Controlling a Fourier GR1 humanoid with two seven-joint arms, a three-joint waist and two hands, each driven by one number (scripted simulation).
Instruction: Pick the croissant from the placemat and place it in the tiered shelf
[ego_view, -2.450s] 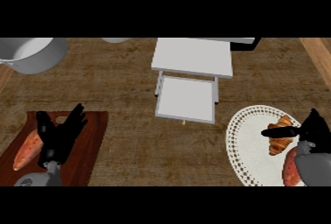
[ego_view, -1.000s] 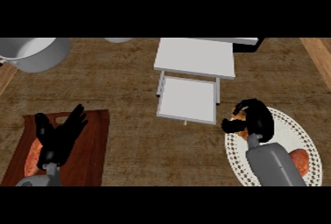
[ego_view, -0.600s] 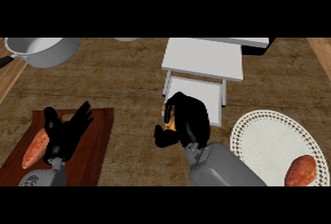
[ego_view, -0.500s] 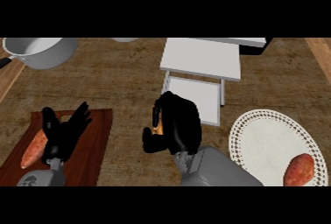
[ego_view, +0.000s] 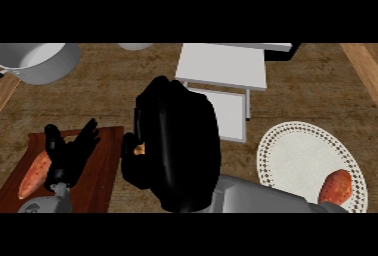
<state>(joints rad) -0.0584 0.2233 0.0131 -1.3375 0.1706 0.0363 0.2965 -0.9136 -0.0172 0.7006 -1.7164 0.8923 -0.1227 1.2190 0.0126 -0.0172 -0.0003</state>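
Holding croissant (ego_view: 139, 148) in my right robot hand (ego_view: 177, 150), fingers curling round it, above desk (ego_view: 103, 100), beside tiered shelf (ego_view: 221, 75), off placemat (ego_view: 303, 155). My left robot hand (ego_view: 70, 150) resting open over cutting board (ego_view: 103, 165).

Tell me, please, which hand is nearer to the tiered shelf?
Right. The right hand, holding the croissant, sits just left of the tiered shelf; the left hand rests open over the cutting board, well to the shelf's left.

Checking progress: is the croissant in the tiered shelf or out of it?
Out. The right hand curls round the croissant, which shows left of the tiered shelf.
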